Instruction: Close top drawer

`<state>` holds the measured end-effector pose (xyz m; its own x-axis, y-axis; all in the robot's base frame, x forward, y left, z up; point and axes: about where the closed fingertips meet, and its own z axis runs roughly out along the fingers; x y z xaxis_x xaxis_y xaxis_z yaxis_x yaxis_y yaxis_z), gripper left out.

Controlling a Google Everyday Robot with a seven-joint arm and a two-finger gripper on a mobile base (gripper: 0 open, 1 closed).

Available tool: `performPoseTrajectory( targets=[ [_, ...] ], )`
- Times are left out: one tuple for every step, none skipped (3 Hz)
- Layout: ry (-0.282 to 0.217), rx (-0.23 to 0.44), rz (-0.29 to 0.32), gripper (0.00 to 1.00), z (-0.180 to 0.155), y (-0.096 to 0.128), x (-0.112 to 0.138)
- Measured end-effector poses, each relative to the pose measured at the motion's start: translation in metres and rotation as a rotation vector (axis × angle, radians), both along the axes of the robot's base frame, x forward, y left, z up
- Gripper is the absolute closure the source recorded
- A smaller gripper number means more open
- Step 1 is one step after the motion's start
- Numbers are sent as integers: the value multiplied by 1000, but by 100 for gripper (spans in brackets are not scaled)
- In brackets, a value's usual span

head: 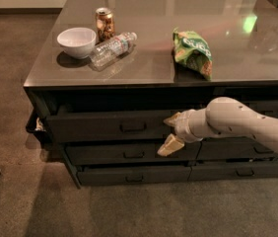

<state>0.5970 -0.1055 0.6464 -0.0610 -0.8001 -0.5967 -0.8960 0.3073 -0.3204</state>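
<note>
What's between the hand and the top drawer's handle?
Only bare front panel, in the camera view. The hand, open, is at the top drawer, right of its handle.

The shiny grey table top [237, 58] holds a white round bowl [77, 41], a brown tin can [104, 23] and a clear plastic bottle [112, 47] at upper left, and a green crinkly bag [193, 52] in the middle. The gripper [171, 132], fingers apart, is just below.

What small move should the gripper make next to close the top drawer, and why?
Probably a push straight inward on the drawer front. The top drawer juts out past the drawers below, with a dark gap showing under the tabletop. The open gripper is at its front, just right of the handle.
</note>
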Motion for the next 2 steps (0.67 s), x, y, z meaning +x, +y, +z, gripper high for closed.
performPoseTrajectory(
  targets=[
    [-22,23,-10,0,2,1,-3],
    [-22,23,-10,0,2,1,-3]
  ],
)
